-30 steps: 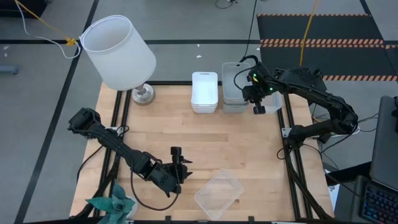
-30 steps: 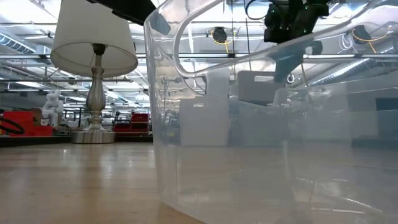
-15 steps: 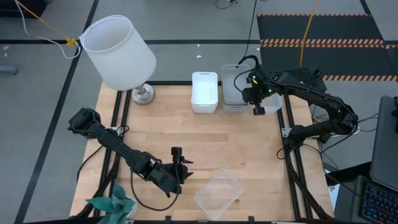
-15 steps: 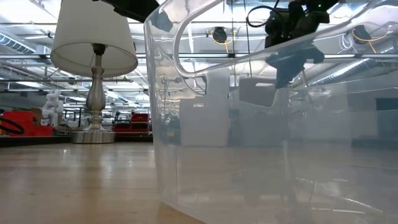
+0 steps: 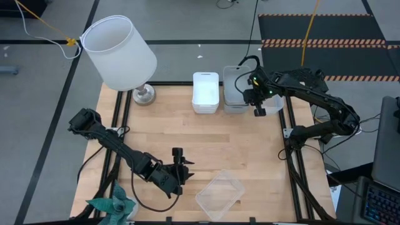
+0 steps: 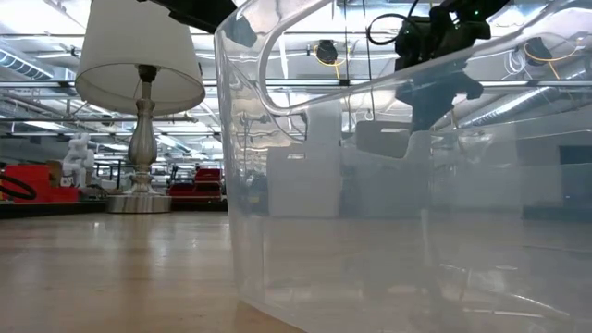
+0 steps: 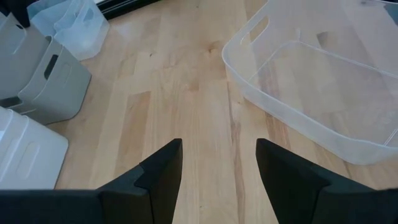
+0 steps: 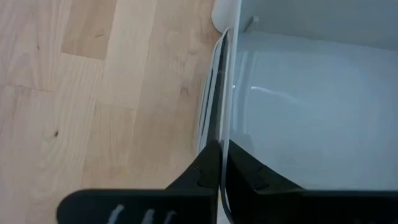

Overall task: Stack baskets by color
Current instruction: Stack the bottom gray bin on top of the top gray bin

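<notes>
A stack of white baskets (image 5: 205,92) and a stack of grey baskets (image 5: 235,94) stand side by side at the table's far edge. Over the grey stack, my right gripper (image 5: 259,111) is shut on a grey basket (image 8: 298,112), also seen in the left wrist view (image 7: 68,25). A clear basket (image 5: 219,195) rests on its bottom near the front edge and fills the low view (image 6: 407,185). My left gripper (image 7: 217,180) hangs open over bare wood just left of it, holding nothing. My right gripper pinches the grey basket's thin side wall at its rim (image 8: 217,124), one finger outside the basket and one inside. The fingers come slanting down from above. I cannot tell whether the basket's bottom rests on anything.
A lamp with a big white shade (image 5: 119,53) stands at the far left corner. A green crumpled thing (image 5: 112,206) lies at the near left corner. Bare wood (image 5: 206,137) stretches across the table's middle, between the far stacks and the near clear basket.
My right gripper has sunk a little, still shut on the grey basket's wall. My left gripper has kept still.
</notes>
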You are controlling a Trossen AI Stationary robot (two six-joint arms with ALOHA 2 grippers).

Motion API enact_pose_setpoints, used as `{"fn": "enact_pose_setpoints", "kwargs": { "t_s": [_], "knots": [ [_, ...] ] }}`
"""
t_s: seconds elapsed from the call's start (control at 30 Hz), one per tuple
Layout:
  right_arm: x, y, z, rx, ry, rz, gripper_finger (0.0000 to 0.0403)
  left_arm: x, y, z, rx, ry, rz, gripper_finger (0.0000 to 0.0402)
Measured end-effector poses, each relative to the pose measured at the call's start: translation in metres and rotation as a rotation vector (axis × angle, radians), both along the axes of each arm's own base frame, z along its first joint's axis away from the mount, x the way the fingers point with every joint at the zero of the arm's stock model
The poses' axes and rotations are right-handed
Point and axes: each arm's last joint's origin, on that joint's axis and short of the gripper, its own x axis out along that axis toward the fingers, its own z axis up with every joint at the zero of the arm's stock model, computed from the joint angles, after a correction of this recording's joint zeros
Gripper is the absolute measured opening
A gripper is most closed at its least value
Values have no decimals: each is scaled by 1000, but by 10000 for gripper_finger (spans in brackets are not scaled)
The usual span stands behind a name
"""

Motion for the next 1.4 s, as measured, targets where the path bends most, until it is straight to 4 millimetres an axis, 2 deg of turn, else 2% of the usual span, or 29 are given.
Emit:
{"fn": "enact_pose_setpoints", "kwargs": {
  "t_s": [1.2, 1.4],
  "knots": [
    [-4, -4, 0, 41, -16, -44, 4, 0, 0, 0, -1, 0, 0, 207],
    [-3, -5, 0, 31, -26, -42, 19, 0, 0, 0, -1, 0, 0, 207]
  ]
}}
